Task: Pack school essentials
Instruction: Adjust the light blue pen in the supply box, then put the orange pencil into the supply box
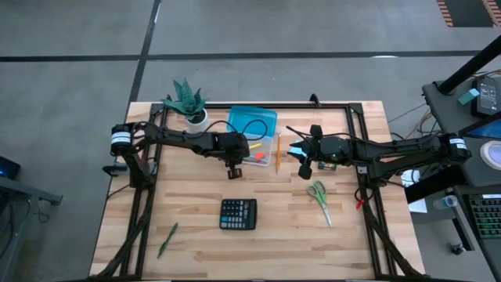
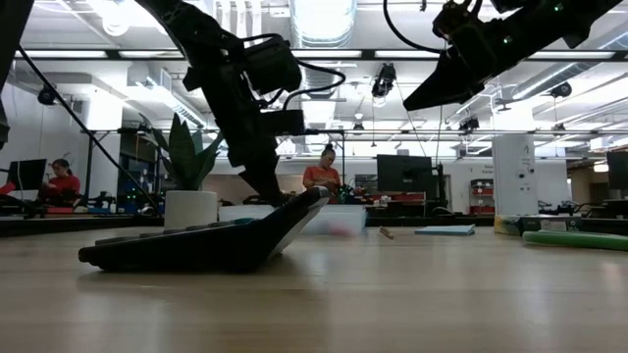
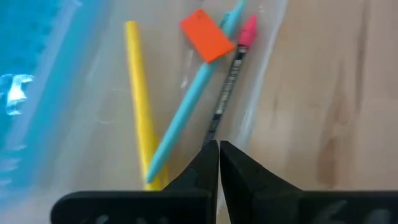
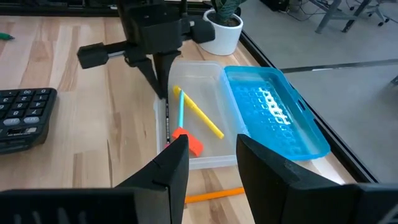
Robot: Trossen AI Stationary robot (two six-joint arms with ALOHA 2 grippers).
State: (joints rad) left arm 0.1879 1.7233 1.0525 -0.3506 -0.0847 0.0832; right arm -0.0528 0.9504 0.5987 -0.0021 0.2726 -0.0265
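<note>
Clear case (image 4: 205,146) with blue lid (image 4: 277,112) lies open at the surface's (image 1: 196,243) far side. Packed: yellow pencil (image 4: 199,112), teal pen (image 4: 180,112), dark pencil (image 3: 227,93), orange eraser (image 3: 205,35). Outstanding: orange pencil (image 1: 278,150), scissors (image 1: 319,200), green pen (image 1: 167,240). Left tool (image 3: 219,158) clenched, empty, over the case; right tool (image 4: 211,155) released, nearby. No legible writing

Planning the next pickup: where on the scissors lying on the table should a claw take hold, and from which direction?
Grip the scissors across the closed blades, just below the green handles, coming straight down from above. They lie flat on the bare table, handles toward the right claw, blades pointing to the near edge. The narrow blades fit between open fingers better than the wide loops, probably.
</note>
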